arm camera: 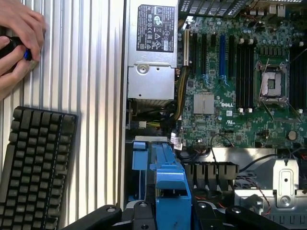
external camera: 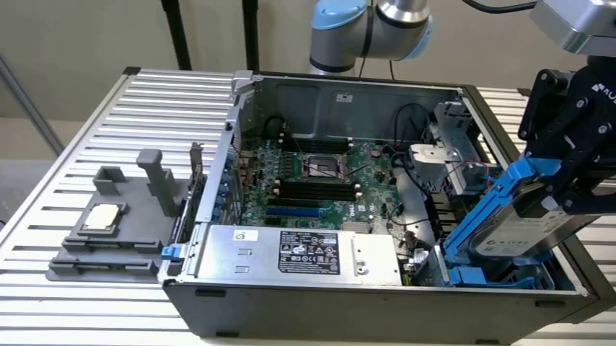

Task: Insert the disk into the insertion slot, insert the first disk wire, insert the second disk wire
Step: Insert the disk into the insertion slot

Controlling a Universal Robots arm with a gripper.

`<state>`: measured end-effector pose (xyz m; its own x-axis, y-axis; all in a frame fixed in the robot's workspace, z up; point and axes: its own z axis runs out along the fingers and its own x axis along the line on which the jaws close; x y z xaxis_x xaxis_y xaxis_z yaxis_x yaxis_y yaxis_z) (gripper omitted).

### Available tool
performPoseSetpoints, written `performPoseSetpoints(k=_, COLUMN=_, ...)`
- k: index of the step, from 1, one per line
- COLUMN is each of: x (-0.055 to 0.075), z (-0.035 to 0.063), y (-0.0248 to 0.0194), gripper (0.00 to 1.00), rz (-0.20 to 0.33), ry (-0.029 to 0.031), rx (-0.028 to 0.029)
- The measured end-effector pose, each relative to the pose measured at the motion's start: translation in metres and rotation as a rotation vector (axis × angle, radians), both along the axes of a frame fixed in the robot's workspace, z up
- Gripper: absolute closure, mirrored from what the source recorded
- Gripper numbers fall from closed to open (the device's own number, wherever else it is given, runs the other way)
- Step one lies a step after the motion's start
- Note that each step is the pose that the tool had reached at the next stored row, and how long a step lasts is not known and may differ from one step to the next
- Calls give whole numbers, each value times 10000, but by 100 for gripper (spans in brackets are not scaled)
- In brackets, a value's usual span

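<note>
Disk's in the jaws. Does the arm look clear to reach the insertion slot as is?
Probably yes. The jaws hold the disk tilted directly over the insertion slot, and no cable or part shows between them. The slot's inside is partly hidden.

The fingers (external camera: pixel 582 191) hide the top of the disk (external camera: pixel 510 234). The keyboard (arm camera: pixel 33 167) and a hand (arm camera: pixel 17 36) are cut off at the edge.
</note>
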<state>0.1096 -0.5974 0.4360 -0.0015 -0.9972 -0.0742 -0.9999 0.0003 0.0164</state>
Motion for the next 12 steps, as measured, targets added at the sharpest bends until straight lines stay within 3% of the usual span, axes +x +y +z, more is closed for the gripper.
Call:
performPoseSetpoints(k=6, x=-3, z=-16, y=-40, gripper=68, rz=26, ry=0, rx=29)
performPoseSetpoints(k=12, x=-19, z=-36, y=-46, gripper=68, rz=77, ry=0, rx=86)
